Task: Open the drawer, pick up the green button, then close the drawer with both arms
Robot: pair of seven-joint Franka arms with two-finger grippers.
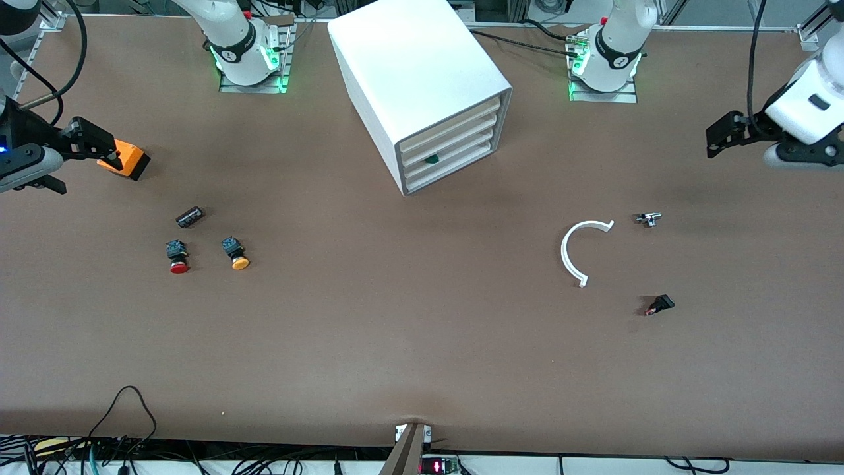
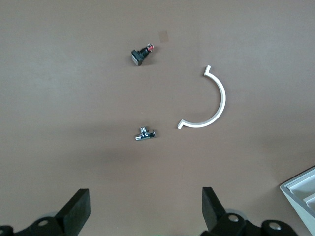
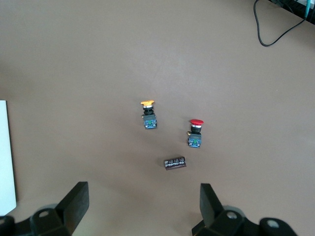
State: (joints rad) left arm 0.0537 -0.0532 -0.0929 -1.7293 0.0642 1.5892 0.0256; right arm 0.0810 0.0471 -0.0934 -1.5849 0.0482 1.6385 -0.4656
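The whole table [image 1: 422, 343] is being viewed from a high camera facing the two arm bases, with the cabinet [image 1: 422, 86] being seen from above near the bases. The table is being looked down on from well above by the left wrist camera, the white arc [image 2: 209, 101] and the small metal fitting [image 2: 144, 133] being shared with the front view. The same kind of downward look is being given by the right wrist camera, where the red-capped button [image 3: 195, 132], the orange-capped button [image 3: 148, 114] and the dark cylinder [image 3: 175, 163] are being shared with the front view.
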